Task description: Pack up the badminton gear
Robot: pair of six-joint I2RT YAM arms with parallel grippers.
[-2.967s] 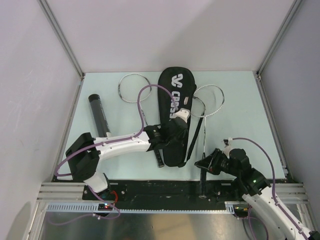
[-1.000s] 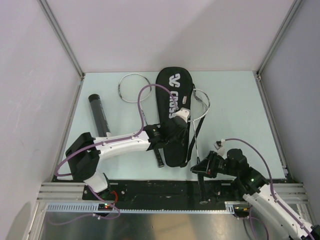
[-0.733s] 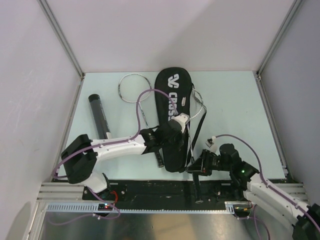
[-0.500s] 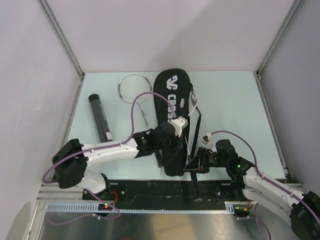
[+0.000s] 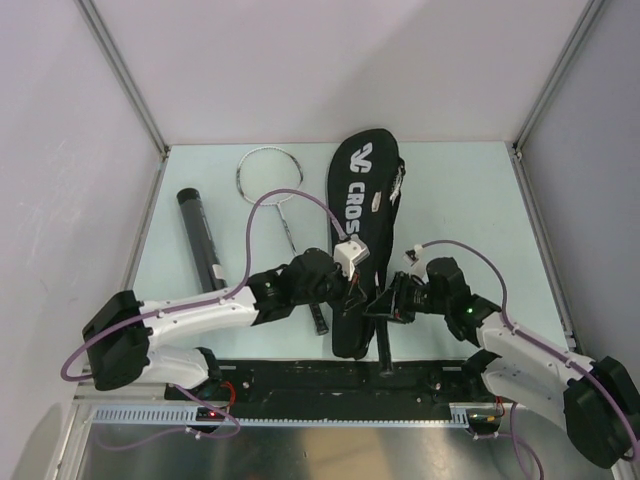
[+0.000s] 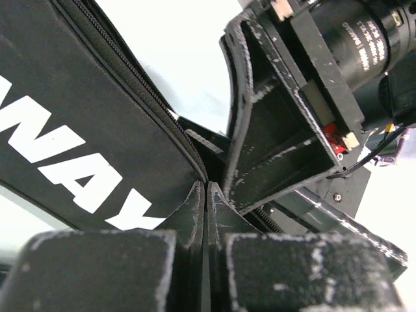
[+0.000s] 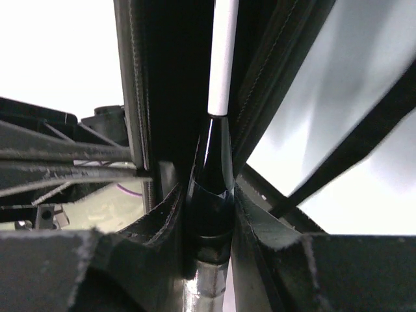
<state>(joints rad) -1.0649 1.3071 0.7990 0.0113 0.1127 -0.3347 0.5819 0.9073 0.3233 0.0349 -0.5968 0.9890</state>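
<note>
The black "CROSSWAY" bag (image 5: 362, 215) lies lengthwise mid-table. My left gripper (image 5: 350, 291) is shut on the bag's zipper edge near its narrow near end; the left wrist view shows the fingertips (image 6: 195, 201) pinched on that edge of the bag (image 6: 84, 123). My right gripper (image 5: 384, 305) is shut on the black handle of one racquet (image 5: 381, 345). In the right wrist view its white shaft (image 7: 223, 58) runs between the gripper (image 7: 209, 201) and the bag opening; its head is almost all hidden inside. The second racquet (image 5: 268, 178) and the black tube (image 5: 200, 240) lie at the left. No shuttlecocks are in view.
Grey walls and aluminium posts close the table at left, right and back. A black rail (image 5: 300, 378) runs along the near edge between the arm bases. The right gripper's body (image 6: 292, 110) sits close beside my left fingers. Purple cables loop over both arms.
The right racquet has slid head first into the bag, so its head no longer lies on the table. Both grippers moved toward each other at the bag's near end, and the bag's far end swung right.
</note>
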